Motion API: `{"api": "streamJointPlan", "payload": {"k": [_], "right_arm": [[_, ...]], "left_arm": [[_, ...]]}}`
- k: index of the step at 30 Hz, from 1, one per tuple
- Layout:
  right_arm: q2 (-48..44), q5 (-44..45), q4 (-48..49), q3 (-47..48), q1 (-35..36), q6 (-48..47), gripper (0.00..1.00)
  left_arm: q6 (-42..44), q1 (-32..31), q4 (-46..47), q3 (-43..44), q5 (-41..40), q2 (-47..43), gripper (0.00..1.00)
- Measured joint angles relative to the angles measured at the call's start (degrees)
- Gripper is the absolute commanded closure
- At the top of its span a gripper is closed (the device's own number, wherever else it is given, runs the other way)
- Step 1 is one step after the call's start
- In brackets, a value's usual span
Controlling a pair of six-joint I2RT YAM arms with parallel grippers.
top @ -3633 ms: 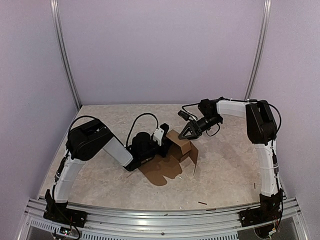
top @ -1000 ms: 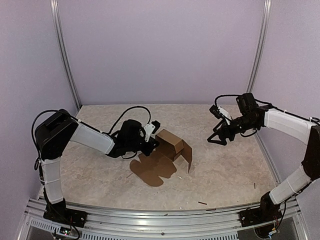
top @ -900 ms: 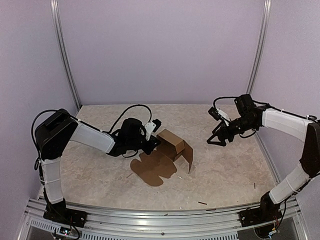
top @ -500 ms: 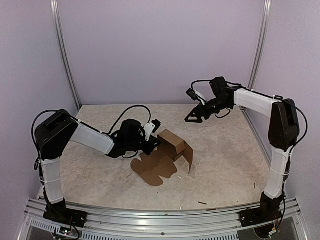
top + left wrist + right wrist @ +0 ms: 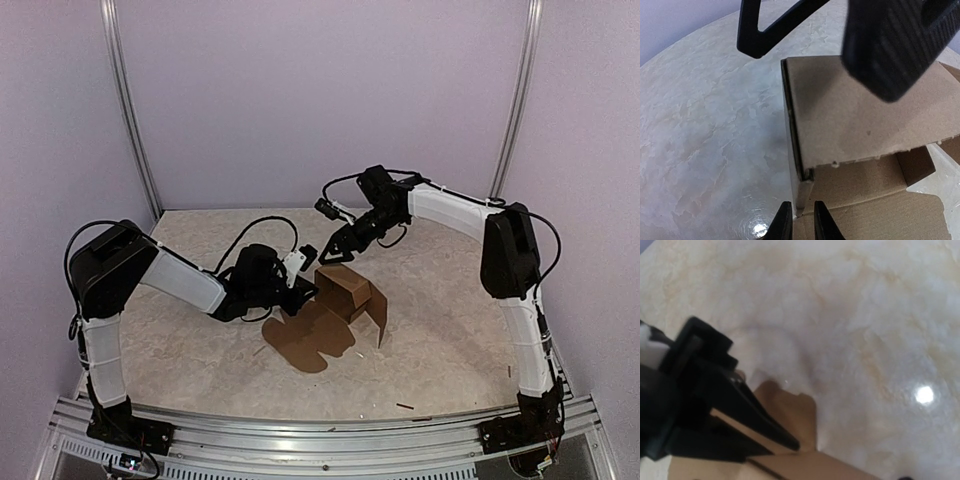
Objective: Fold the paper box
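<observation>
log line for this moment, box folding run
left gripper: pinching box wall | right gripper: open, over box's far side | box: half-formed, flaps flat on table

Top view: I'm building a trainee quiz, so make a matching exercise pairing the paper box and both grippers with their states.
1. paper box
2. left gripper
3. right gripper

A. jaws open, near the box's far top edge
B. jaws pinching a box wall
C. half folded, flaps flat on the table

Pairs: 1-C, 2-B, 3-A
</observation>
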Motion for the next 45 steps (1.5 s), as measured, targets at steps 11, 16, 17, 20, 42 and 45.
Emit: {"api": "streamJointPlan", "payload": {"k": [11,16,17,20,42,45], "right_arm": [[2.8,1.3,-1.1,0.7,-0.1,0.7,0.19],[3.3,1.6,-1.1,0.8,-0.1,1.1,0.20],[3.4,1.7,-1.1,0.8,-0.1,1.2,0.20],[3.8,1.7,-1.2,1.0,-0.1,1.5,0.20],[-7.5,-7.1,-6.4,-5.5,-8.6,-7.1,0.21],[-13.3,-4.3,-6.9,-14.5,-12.0,-11.8,0.21]], "left_arm": [[-1.0,0.5,1.4,-0.3,1.2,0.0,0.85],[-1.1,0.6,1.9,-0.3,1.5,0.0,0.85],[-1.1,0.6,2.0,-0.3,1.6,0.1,0.85],[-1.2,0.6,2.1,-0.3,1.9,0.3,0.84],[-0.5,0.6,2.0,6.7,2.7,5.0,0.84],[-0.3,0.6,1.6,6.6,2.7,5.0,0.79]]}}
